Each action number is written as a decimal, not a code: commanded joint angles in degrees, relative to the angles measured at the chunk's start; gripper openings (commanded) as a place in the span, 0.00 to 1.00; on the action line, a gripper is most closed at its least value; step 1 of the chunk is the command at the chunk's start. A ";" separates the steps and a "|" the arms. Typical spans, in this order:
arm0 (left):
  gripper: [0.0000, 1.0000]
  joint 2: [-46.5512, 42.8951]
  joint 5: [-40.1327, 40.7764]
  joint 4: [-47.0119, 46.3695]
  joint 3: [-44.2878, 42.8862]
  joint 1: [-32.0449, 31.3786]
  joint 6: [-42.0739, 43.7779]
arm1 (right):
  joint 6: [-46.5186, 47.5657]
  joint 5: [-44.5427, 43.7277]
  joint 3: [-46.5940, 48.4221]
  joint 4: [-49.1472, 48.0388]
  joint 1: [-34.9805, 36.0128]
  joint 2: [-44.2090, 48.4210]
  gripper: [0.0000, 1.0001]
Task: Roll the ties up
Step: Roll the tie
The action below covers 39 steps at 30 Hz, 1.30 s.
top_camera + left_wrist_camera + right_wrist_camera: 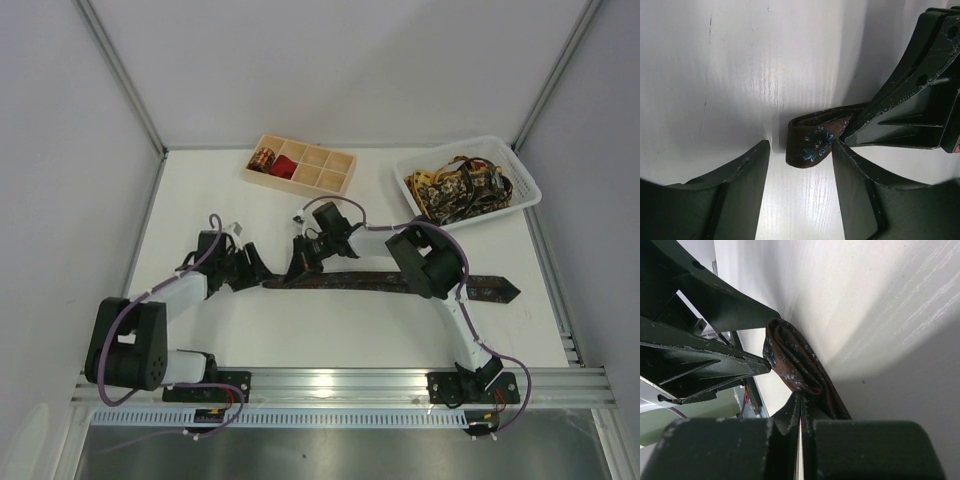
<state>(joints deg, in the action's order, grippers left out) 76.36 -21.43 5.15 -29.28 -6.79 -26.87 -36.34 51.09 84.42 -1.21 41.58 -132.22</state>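
Surface: white table point(330, 330) inside pale walls; a dark brown tie point(370, 281) lies flat along it.
Left gripper point(800, 146): fingers point(735, 190) spread, holding nothing, set either side of the tie's folded end point(812, 142).
Right gripper point(800, 402): fingers pressed together, tips set against the fold. Whether cloth is caught between them cannot be told.
Risk, fold opening: the fold is a single short turn. If the right tips lift before the left fingers close, the cloth will likely relax flat.
Risk, skewed coil: the fold touches one left finger and stands apart from the other. Closing off-centre may push the turn sideways and start a crooked roll.
Risk, finger contact: both grippers work at the same end, tips just beside each other. A slightly misjudged move could knock one against the other.
Risk, drag: the free length passes under the right arm. A snag there could pull the coil loose.
Tie relative to fingers: the fold sits between the left fingers and directly ahead of the right tips. The rest runs away from the left fingers to a pointed end point(508, 292).
Beyond the fingers: wooden tray point(328, 160) holding coiled ties point(263, 158), farther out; white basket point(520, 166) of loose ties point(455, 185), well apart.
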 commanded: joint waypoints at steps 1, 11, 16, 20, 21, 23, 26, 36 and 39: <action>0.60 1.77 -0.28 -2.07 -1.48 -0.86 2.61 | 2.15 -2.66 -1.72 1.74 -0.80 -2.07 0.00; 0.48 3.62 -2.30 -3.21 -1.48 -2.44 2.18 | 2.15 -2.40 -1.72 1.74 -1.24 -1.98 0.00; 0.35 4.50 -2.47 -2.87 -2.18 -2.62 2.53 | 2.41 -2.49 -1.63 1.83 -1.50 -1.90 0.00; 0.23 5.12 -1.69 -0.94 -3.68 -3.67 3.23 | 2.41 -2.66 -1.63 1.83 -1.50 -1.90 0.00; 0.22 5.12 -1.42 -0.49 -3.94 -3.93 3.49 | 2.41 -2.66 -1.46 1.83 -1.50 -1.81 0.00; 0.17 5.03 -0.46 1.43 -5.00 -4.81 3.93 | 2.41 -2.75 -1.19 1.74 -1.42 -1.72 0.00; 0.01 4.07 1.56 4.76 -6.31 -5.95 4.37 | 2.94 -3.19 -0.40 2.53 -1.07 -1.63 0.00; 0.00 0.64 7.54 15.24 -12.20 -10.35 4.99 | 3.82 -6.27 1.62 5.43 0.43 0.04 0.00; 0.00 0.46 7.63 17.08 -13.70 -11.84 4.55 | 3.82 -6.97 2.23 5.87 0.43 0.04 0.00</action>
<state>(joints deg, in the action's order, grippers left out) 78.74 -14.37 17.72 -40.14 -17.02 -22.81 -34.87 50.52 85.58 1.65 41.67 -132.22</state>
